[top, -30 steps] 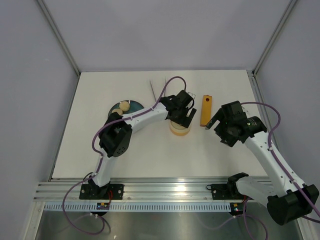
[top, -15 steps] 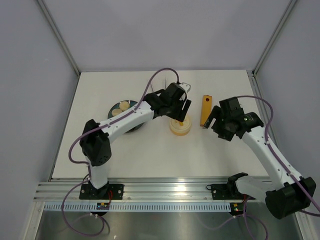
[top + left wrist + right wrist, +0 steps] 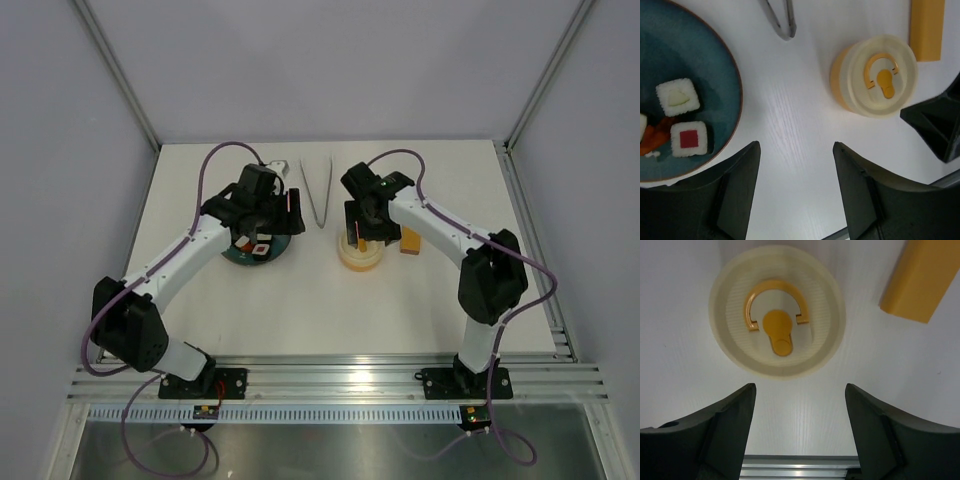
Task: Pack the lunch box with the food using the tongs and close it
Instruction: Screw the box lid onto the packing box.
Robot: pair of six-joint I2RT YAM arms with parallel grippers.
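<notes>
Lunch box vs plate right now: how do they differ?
Lunch box is cream, lidded, with an orange ring handle on top; plate is dark teal, open, holding sushi pieces. Lunch box is smaller and taller; plate is wide and flat. Both are round and sit on the white table.

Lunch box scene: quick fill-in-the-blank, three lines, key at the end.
1. The lunch box has its ___ on.
2. The food sits on the dark ___.
3. The tongs lie untouched on the ___.
Missing: lid; plate; table
</notes>
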